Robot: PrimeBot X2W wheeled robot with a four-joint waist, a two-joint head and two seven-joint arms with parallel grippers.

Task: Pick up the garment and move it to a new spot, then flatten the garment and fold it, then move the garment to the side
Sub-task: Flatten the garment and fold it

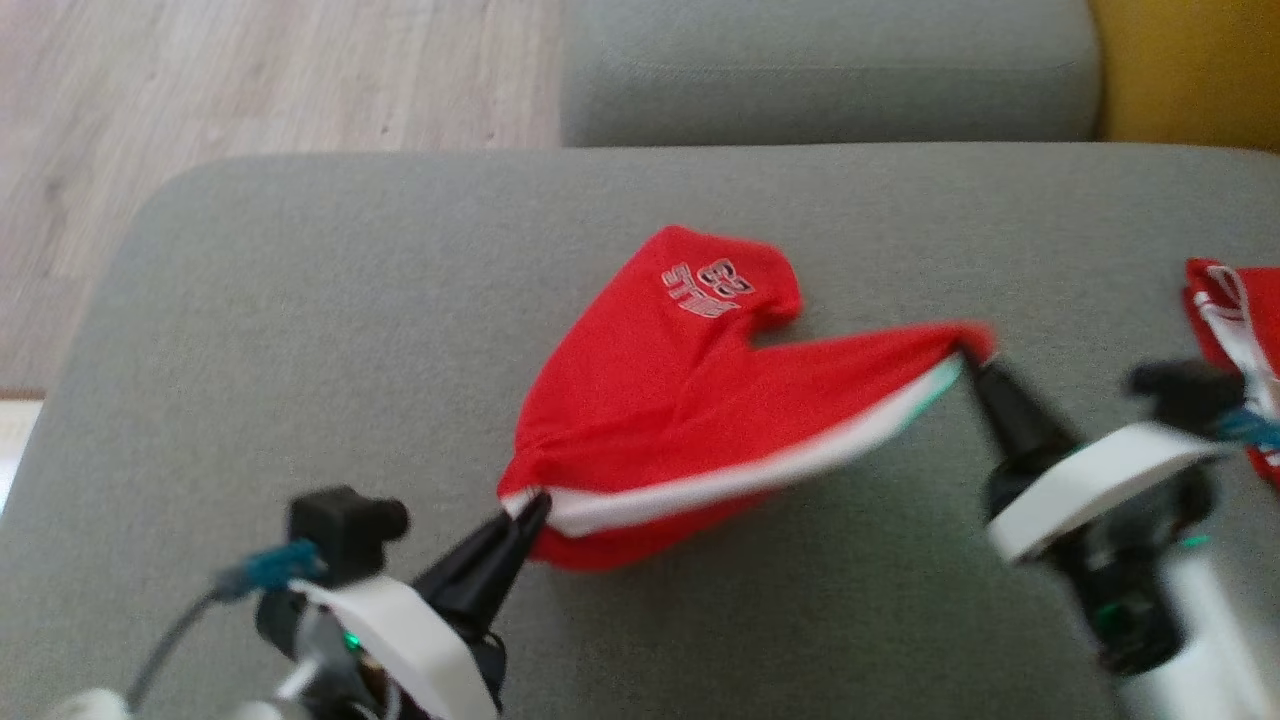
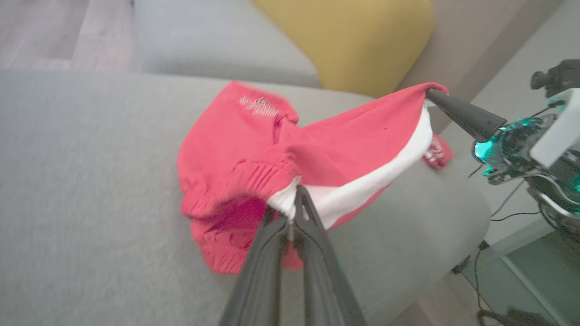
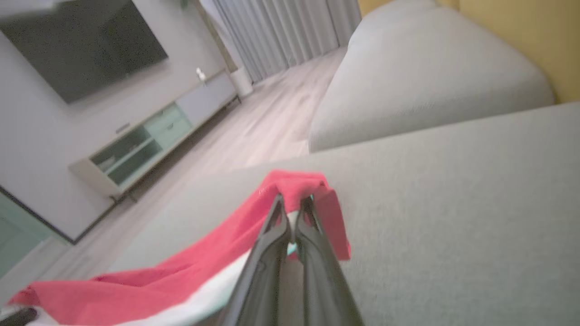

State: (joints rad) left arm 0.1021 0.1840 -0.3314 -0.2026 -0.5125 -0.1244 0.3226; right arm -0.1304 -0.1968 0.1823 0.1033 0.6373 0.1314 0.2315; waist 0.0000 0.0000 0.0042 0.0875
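Garment (image 1: 660,400) stretched between my left gripper (image 1: 530,505) and right gripper (image 1: 968,355), both jaws clenched on thin edge pinches; I judge a hard pull could slip either free.

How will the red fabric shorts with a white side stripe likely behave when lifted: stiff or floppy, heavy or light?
Probably floppy: the red fabric shorts sag between the left gripper and right gripper. Likely light: two small pinches hold the edge up, though part rests on the grey cushion.
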